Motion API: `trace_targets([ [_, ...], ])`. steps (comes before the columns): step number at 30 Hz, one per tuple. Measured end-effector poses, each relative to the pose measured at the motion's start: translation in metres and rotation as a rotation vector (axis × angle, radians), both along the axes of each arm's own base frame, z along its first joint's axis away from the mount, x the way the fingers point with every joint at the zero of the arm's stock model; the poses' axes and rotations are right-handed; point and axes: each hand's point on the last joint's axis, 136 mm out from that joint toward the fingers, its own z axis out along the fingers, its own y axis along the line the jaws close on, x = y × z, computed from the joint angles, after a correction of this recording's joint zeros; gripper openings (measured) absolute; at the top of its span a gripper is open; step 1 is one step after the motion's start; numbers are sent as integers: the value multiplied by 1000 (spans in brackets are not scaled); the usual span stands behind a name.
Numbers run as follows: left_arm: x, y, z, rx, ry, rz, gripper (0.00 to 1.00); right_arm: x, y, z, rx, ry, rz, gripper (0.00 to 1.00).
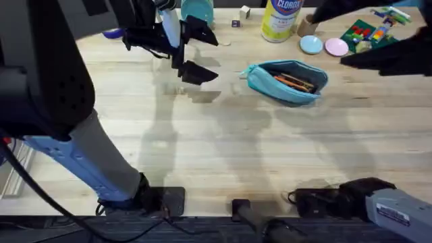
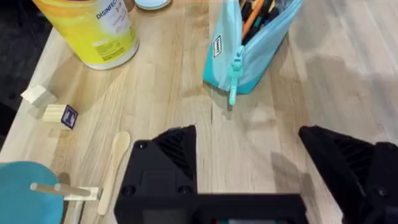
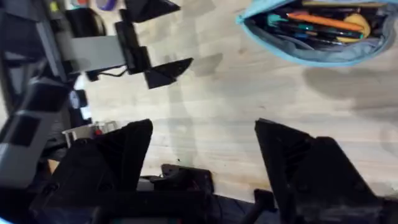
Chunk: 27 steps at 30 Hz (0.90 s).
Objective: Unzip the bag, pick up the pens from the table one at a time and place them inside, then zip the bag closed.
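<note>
The turquoise bag [image 1: 287, 82] lies unzipped on the table [image 1: 223, 155], right of centre at the back. Its mouth gapes in the right wrist view, where the bag [image 3: 311, 53] holds several pens [image 3: 317, 34], dark ones among orange. In the left wrist view the zipper pull [image 2: 234, 74] hangs at the bag's near end [image 2: 249, 56]. My left gripper [image 1: 201, 52] hovers open and empty a little to the left of the bag, its fingers pointing toward it [image 2: 245, 134]. My right gripper [image 3: 202, 132] is open and empty, held high and facing bare table on the near side of the bag.
A yellow wipes canister [image 1: 280, 20] stands behind the bag, with a light-blue dish [image 1: 310, 44] and a pink dish [image 1: 336, 46] to its right. Green toy blocks [image 1: 368, 30] sit at the back right. A wooden spoon [image 2: 115, 168] and small blocks [image 2: 53, 109] lie near the left gripper.
</note>
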Motion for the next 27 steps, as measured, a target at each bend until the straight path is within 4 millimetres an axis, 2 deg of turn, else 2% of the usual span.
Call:
trace_targets([
  [6,0,0,0,0,0,0,995,14,14,-23,-73,78,-40,995],
  [12,0,0,0,0,-1,0,993,31,41,-36,-122,82,-99,996],
  [19,0,0,0,0,0,0,995,35,65,-60,-163,154,-197,994],
  [27,0,0,0,0,-1,0,993,39,90,-87,-195,220,-229,995],
])
